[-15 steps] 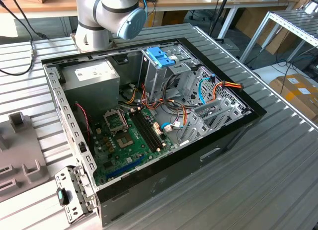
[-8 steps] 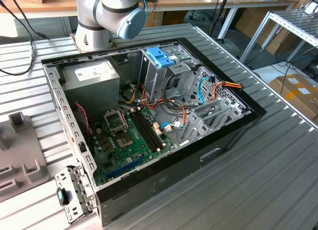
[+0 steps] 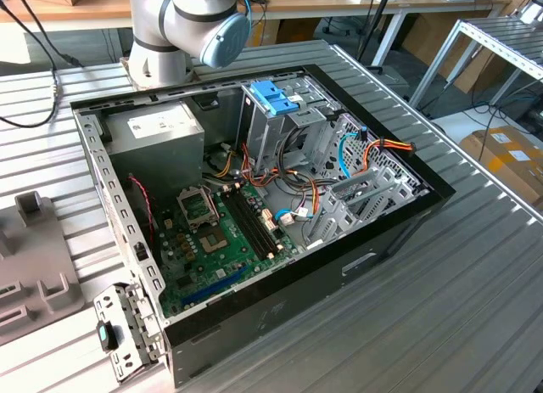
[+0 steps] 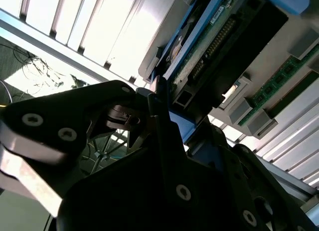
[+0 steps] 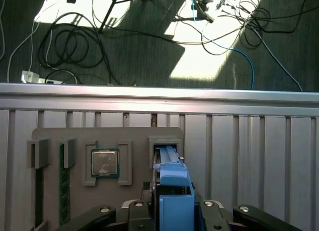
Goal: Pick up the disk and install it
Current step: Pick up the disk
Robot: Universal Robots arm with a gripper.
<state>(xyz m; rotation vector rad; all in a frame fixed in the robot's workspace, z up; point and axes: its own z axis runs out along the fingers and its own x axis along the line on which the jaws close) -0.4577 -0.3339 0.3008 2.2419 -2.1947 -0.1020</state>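
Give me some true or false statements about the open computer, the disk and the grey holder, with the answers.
1. The computer case lies open, with its motherboard showing. True.
2. The disk is already inside the case. False: in the first wrist view it stands on edge in a slot of the grey fixture.
3. A processor chip sits in the fixture beside the disk. True.
4. The latch in the case is red. False: it is light blue.
5. The gripper is far from the disk. False: it flanks the disk's blue carrier.
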